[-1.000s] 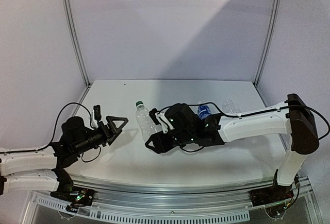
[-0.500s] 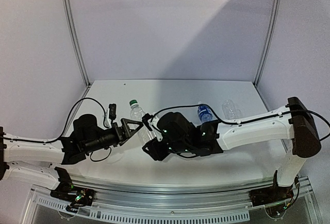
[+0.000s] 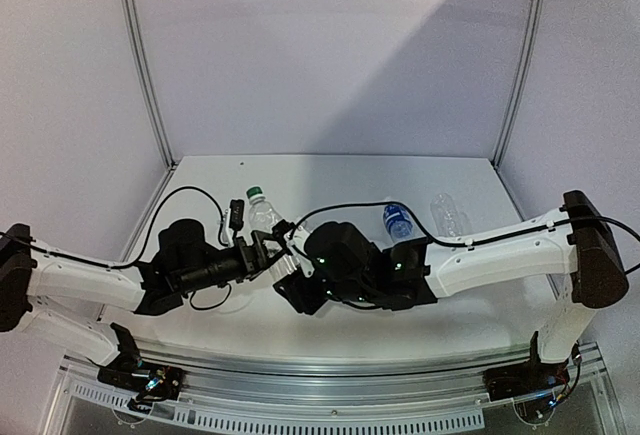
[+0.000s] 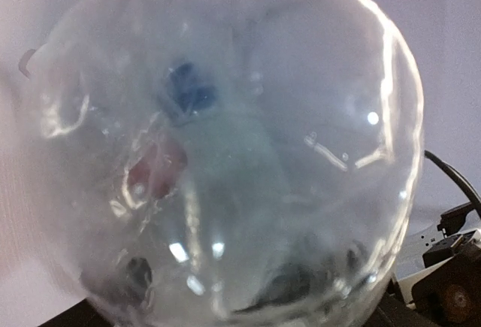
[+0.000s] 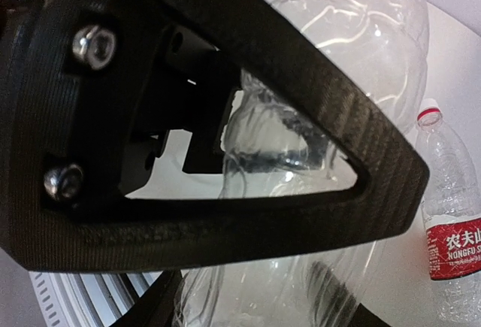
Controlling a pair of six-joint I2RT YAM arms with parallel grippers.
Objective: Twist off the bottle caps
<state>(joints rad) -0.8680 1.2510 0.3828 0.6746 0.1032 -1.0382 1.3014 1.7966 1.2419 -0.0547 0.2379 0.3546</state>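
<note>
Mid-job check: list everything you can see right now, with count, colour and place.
green-cap bottle: one, clear, unlabelled, between the two grippers
green cap: one, green, screwed on that bottle
blue-label bottle: one, clear with a blue label, on the table behind the right arm
plain bottle: one, clear, unlabelled, just right of the blue-label bottle
red-label bottle: one, clear with a red label, seen only in the right wrist view, beyond the green-cap bottle
white cap: one, white, on the red-label bottle
table: one, white, under everything
left gripper: one, black, at the green-cap bottle's lower body; jaws wide open
right gripper: one, black, jaws shut on the green-cap bottle
</note>
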